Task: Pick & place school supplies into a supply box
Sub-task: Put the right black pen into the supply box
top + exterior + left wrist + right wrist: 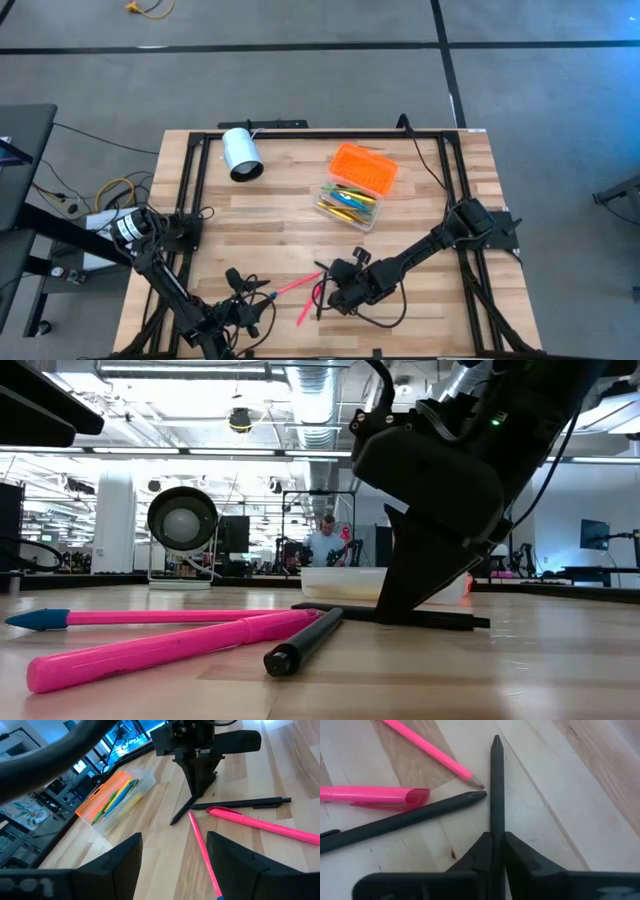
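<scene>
My right gripper [496, 837] stands at the table's near middle [335, 293], shut on a thin black pen [496, 785]. A second black pen [405, 822], a pink highlighter [375, 795] and a pink pencil [435, 750] lie flat on the wood beside it. My left gripper [172, 870] waits open to their left [255, 300], holding nothing. The supply box [350, 200] sits farther back with its orange lid [365, 167] swung open; several coloured pens lie in its clear base. My right gripper pinches the black pen's shaft [496, 827] between its two fingers, part-way along its length. The fingers [197, 787] come slanting down from above and the table's right, across the pen. The pen lies flat on the table [440, 620], its pointed end sticking out past the fingers.
A white lamp stands on its base at the far left of the table. Black frame rails [190, 190] run along the table's left, right and far edges. Bare wood lies between the pens and the box.
</scene>
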### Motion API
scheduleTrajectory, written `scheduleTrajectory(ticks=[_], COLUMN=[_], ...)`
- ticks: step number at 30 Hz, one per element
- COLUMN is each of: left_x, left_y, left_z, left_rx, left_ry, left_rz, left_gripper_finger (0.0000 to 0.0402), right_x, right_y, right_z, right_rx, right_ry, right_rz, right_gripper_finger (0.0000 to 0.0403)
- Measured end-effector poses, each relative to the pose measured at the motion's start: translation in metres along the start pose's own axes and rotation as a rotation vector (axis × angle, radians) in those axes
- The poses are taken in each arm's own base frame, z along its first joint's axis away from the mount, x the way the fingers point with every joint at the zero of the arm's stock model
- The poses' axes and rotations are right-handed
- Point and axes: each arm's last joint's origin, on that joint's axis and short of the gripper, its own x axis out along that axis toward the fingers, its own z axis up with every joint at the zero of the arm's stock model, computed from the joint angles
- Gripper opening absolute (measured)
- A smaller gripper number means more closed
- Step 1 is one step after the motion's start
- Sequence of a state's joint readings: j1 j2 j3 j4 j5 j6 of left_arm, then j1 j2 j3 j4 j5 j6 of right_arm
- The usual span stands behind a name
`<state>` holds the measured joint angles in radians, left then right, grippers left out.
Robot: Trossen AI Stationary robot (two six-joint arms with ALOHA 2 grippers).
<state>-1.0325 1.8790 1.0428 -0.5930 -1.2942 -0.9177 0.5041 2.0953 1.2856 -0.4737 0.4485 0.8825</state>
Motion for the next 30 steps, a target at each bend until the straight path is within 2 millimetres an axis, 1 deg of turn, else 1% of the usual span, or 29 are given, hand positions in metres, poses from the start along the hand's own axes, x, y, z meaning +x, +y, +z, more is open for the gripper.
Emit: scheduleTrajectory(ticks=[5, 11, 14, 24, 30], left_x=[0.000, 0.000, 0.000, 0.000, 0.000], left_y=[0.000, 0.000, 0.000, 0.002, 0.002], left_z=[0.000, 0.000, 0.000, -0.002, -0.002], left_rx=[-0.001, -0.006, -0.004, -0.020, -0.031], left_ry=[0.002, 0.004, 0.005, 0.009, 0.009], left_rz=[-0.001, -0.003, -0.002, 0.004, 0.004], left_gripper_finger=[0.0212, 0.0212, 0.0212, 0.0212, 0.0212], right_x=[0.000, 0.000, 0.000, 0.001, 0.000], right_y=[-0.004, -0.009, -0.011, -0.012, -0.015], right_z=[-0.002, -0.004, -0.004, -0.003, -0.003], right_rx=[-0.020, -0.051, -0.102, -0.204, -0.296], right_ry=[-0.011, -0.016, -0.035, -0.066, -0.090], right_rz=[-0.056, -0.128, -0.159, -0.203, -0.249], right_gripper_finger=[0.0008, 0.0010, 0.0005, 0.0003, 0.0001])
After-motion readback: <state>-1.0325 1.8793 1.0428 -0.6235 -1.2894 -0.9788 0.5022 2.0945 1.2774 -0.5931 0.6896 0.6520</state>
